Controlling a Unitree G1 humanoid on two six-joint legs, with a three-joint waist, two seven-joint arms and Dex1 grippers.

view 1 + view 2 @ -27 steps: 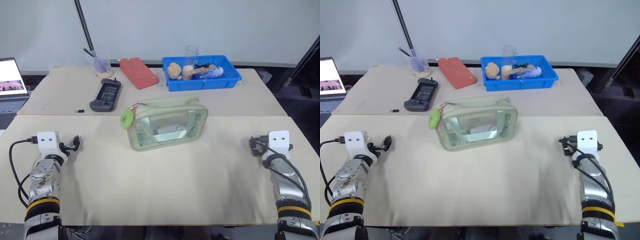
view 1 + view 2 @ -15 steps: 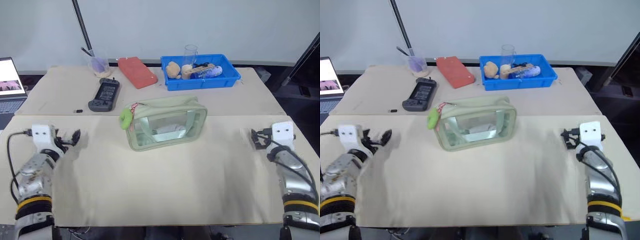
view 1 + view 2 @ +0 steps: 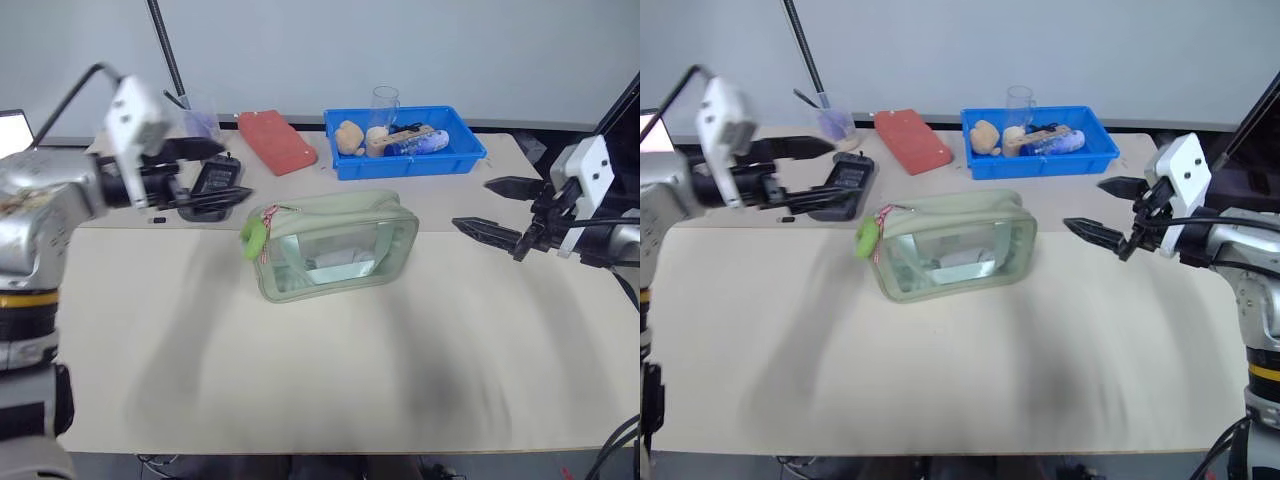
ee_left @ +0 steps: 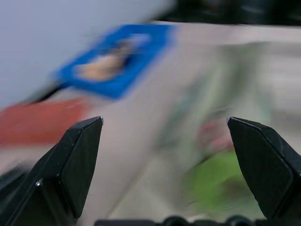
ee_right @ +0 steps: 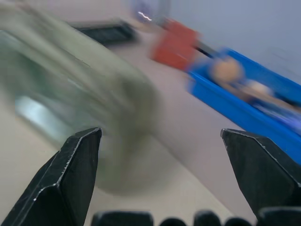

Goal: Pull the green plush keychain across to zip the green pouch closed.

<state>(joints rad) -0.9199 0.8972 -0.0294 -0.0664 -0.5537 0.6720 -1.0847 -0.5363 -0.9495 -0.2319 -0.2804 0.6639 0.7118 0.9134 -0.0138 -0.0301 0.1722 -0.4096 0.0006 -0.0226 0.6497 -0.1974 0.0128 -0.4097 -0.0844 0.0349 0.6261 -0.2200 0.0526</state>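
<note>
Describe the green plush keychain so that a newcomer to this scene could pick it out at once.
Start at the pale green pouch in the middle of the beige table. At its end toward the robot's left hangs the green plush keychain, on a red-and-white cord. It is small, round and bright lime, far brighter than the pouch.

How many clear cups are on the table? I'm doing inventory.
2: one cup holding a dark stick at the far left, by the red block; one empty glass standing in the blue tray.

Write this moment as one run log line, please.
left gripper: open, raised left of green pouch | right gripper: open, raised right | green plush keychain: untouched, pouch's left end
</note>
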